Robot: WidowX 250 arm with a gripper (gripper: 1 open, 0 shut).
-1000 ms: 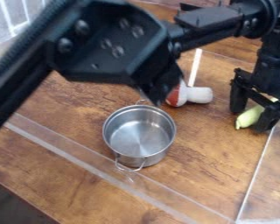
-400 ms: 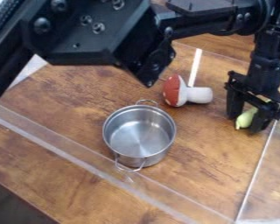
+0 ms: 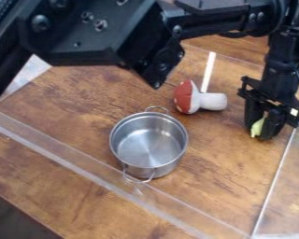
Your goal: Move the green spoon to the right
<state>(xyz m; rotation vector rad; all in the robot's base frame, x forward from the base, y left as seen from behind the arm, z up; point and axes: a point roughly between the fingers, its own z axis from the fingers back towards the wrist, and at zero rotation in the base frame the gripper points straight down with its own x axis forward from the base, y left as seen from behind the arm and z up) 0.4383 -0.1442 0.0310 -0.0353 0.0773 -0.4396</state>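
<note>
The gripper (image 3: 267, 119) points down, its fingers apparently pinching the green spoon (image 3: 260, 126). A steel pot (image 3: 149, 143) stands well apart.

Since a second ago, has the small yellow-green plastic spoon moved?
No. The small yellow-green plastic spoon sits at the same spot on the table's right side, same gap to the toy mushroom and steel pot. Only the gripper narrowed around it.

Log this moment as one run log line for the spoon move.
phase: grasping | end effector: down around green spoon, jaws narrowing, grip unconfirmed | spoon: on table, right of steel pot | toy mushroom: untouched
</note>
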